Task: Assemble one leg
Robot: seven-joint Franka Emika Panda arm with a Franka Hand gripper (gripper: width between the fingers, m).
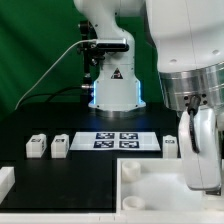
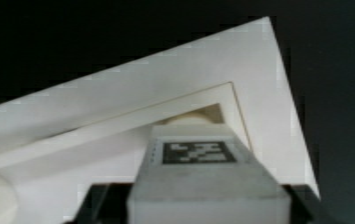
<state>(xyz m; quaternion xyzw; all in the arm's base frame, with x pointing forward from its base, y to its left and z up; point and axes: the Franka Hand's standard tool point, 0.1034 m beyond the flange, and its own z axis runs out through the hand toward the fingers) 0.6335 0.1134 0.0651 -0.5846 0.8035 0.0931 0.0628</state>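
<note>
Gripper [image 2: 192,205] first: in the wrist view I see its two dark fingers [image 2: 99,205] at the lower edge of the frame, clamped on either side of the leg [image 2: 195,165], whose tag faces my camera. So I read the jaws as closed on that post, its long axis running straight out along the line of the fingers.

Working left to right across the exterior view, I find two spare posts [image 1: 48,146] lying at the left-centre of the frame, then the marker board [image 1: 120,139] in the middle, another post [image 1: 171,145] just right of it, and the arm's wrist [image 1: 203,145] filling the right side, hanging over the tray-like square piece [image 1: 150,185] at the lower right.

What matters to me is this: the held leg's tip points into the tray's corner [image 2: 227,95], directly ahead of the fingers. I cannot tell whether it touches yet. I judge a release of the leg at that corner is needed.
</note>
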